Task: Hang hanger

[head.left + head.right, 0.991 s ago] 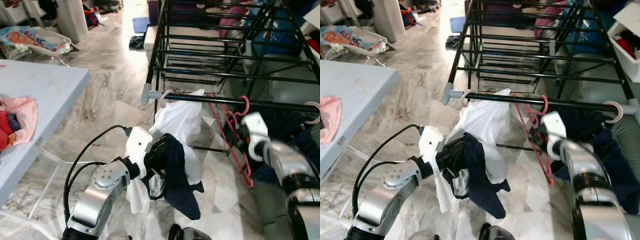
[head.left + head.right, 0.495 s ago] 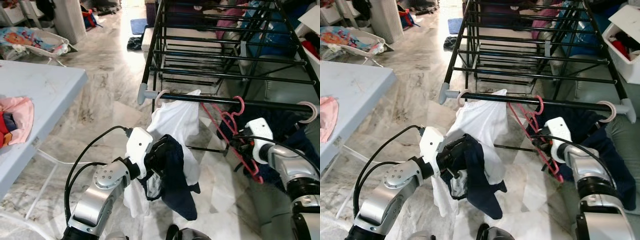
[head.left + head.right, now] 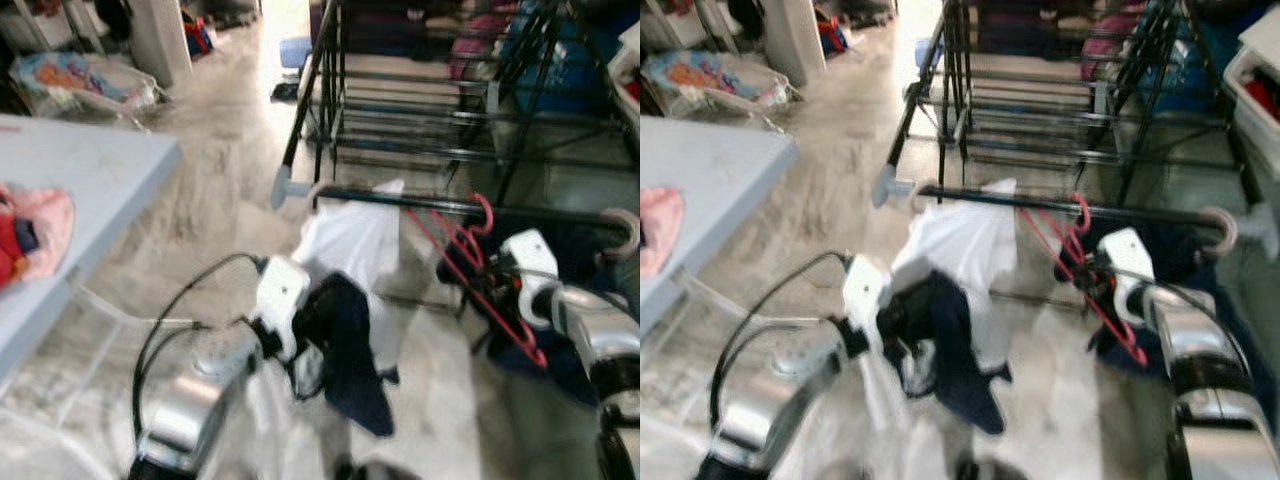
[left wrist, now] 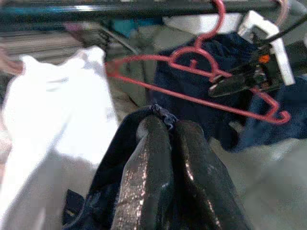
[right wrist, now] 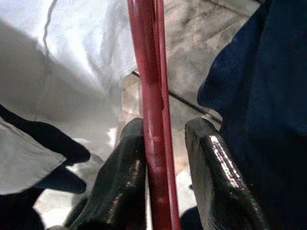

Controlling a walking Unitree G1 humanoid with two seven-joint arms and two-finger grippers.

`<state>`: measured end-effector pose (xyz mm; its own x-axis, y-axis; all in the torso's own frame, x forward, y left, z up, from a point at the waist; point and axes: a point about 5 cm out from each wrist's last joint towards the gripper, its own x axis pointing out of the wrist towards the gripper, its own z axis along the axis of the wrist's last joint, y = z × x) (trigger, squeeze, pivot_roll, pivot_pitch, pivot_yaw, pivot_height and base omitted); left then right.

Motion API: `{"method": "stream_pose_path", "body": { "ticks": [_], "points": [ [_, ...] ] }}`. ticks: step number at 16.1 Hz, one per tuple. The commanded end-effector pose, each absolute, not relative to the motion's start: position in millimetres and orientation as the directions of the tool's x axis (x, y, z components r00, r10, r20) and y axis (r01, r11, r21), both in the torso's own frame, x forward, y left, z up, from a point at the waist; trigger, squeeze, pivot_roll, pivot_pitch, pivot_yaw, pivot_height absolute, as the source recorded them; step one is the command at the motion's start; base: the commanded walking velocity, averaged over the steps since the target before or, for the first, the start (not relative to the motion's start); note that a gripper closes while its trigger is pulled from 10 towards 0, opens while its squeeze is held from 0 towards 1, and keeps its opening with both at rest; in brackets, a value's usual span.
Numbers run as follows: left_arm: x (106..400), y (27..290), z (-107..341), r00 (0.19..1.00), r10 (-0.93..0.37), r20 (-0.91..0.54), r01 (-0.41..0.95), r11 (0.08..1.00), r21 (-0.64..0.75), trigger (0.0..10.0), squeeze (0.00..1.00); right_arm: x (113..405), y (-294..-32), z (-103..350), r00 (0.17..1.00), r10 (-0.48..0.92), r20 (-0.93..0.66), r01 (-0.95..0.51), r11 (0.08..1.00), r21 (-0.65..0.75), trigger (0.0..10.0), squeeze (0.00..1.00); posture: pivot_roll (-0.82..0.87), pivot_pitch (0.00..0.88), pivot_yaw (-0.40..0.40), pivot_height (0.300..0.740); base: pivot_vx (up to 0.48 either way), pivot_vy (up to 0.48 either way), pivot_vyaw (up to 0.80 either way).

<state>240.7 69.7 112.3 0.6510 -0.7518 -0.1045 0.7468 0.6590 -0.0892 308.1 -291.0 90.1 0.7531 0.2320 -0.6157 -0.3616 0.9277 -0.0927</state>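
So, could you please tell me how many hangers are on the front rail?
3: a pale one carrying the white shirt at the left end, the red one mid-rail, and another pale hook at the right end; clothes may hide more.

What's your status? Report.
Right claw around red hanger, hook on rack bar. Left claw shut on dark garment. White shirt hangs beside.

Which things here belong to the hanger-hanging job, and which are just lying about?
Part of the job:
red hanger, hook over the rack's front bar
drying rack
right gripper, fingers either side of the hanger
left gripper, shut on dark garment

Lying about:
white shirt already on the bar
pink cloth on grey table
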Motion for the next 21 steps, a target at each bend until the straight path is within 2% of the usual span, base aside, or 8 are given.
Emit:
{"method": "stream_pose_path", "body": {
  "ticks": [1, 14, 16, 17, 18, 21],
  "points": [
    [240.4, 67.6, 116.8, 0.646, -0.758, -0.086, 0.755, 0.652, -0.073, 10.0, 0.00, 309.6, -286.6, 94.0, 0.748, 0.261, -0.609, -0.388, 0.918, -0.083, 0.0, 0.00, -0.01, 0.000, -0.037, 0.740, 0.000, 0.000, 0.00],
    [238.2, 67.5, 115.7, 0.646, -0.757, -0.101, 0.754, 0.653, -0.072, 10.0, 0.00, 306.4, -286.7, 103.1, 0.751, 0.292, -0.592, -0.369, 0.929, -0.011, 0.0, 0.00, 0.00, 0.000, -0.044, 0.740, 0.000, 0.000, 0.00],
    [237.2, 66.8, 114.4, 0.641, -0.760, -0.108, 0.757, 0.649, -0.077, 10.0, 0.00, 304.6, -282.2, 99.3, 0.807, 0.235, -0.543, -0.271, 0.962, 0.013, 0.0, 0.00, -0.01, 0.000, -0.043, 0.740, 0.000, 0.000, 0.00],
    [236.0, 66.5, 113.4, 0.646, -0.755, -0.112, 0.753, 0.654, -0.073, 10.0, 0.00, 304.1, -275.4, 100.1, 0.874, 0.176, -0.452, -0.197, 0.980, 0.000, 0.0, 0.00, -0.01, 0.000, -0.044, 0.740, 0.000, 0.000, 0.00],
    [235.4, 66.6, 113.2, 0.650, -0.751, -0.113, 0.749, 0.659, -0.071, 10.0, 0.00, 302.2, -270.3, 102.0, 0.905, 0.153, -0.397, -0.165, 0.986, 0.004, 0.0, 0.00, -0.01, 0.000, -0.043, 0.740, 0.000, 0.000, 0.00],
    [232.6, 68.6, 112.3, 0.650, -0.752, -0.112, 0.747, 0.659, -0.084, 10.0, 0.00, 272.8, -252.3, 88.1, 0.968, 0.008, -0.250, 0.000, 1.000, 0.030, 0.0, 0.00, 0.00, 0.000, -0.030, 0.740, 0.000, 0.000, 0.00]
  ]
}}
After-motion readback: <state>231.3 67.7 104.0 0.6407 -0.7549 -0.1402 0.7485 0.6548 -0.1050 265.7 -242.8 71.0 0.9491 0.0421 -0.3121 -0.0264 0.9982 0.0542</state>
